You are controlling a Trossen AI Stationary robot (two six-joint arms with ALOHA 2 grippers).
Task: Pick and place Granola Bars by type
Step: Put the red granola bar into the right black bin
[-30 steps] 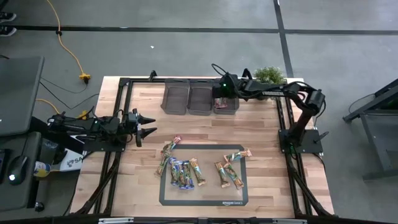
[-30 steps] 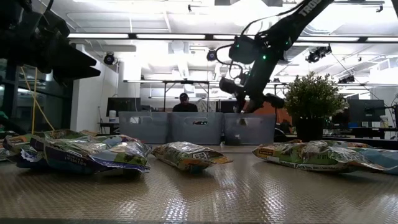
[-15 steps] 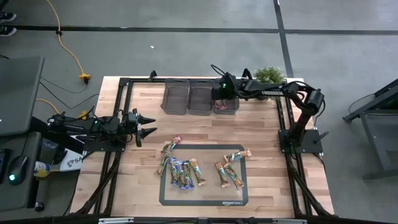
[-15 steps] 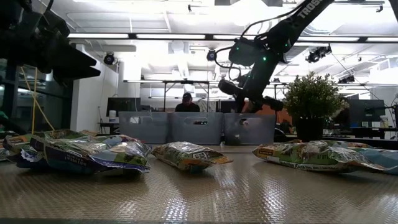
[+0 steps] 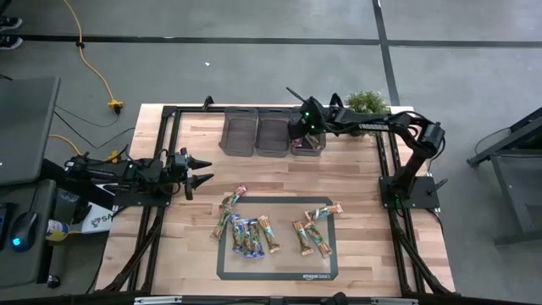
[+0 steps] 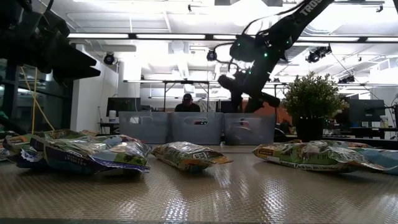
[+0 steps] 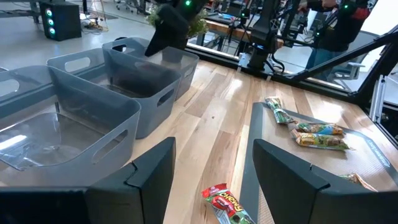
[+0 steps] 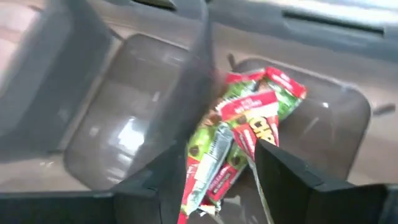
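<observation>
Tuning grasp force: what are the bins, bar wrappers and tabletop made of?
Bins: grey moulded plastic, looks semi-translucent, slightly glossy, with cut-out handles. Bar wrappers: thin printed film, probably plastic; crinkled, shiny highlights. Tabletop: wood, pale planks with visible grain; finish looks smooth.

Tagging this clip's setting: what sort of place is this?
Probably a robotics lab or workshop: a wooden table on a concrete floor, computer monitors behind, and a person seated at a desk.
</observation>
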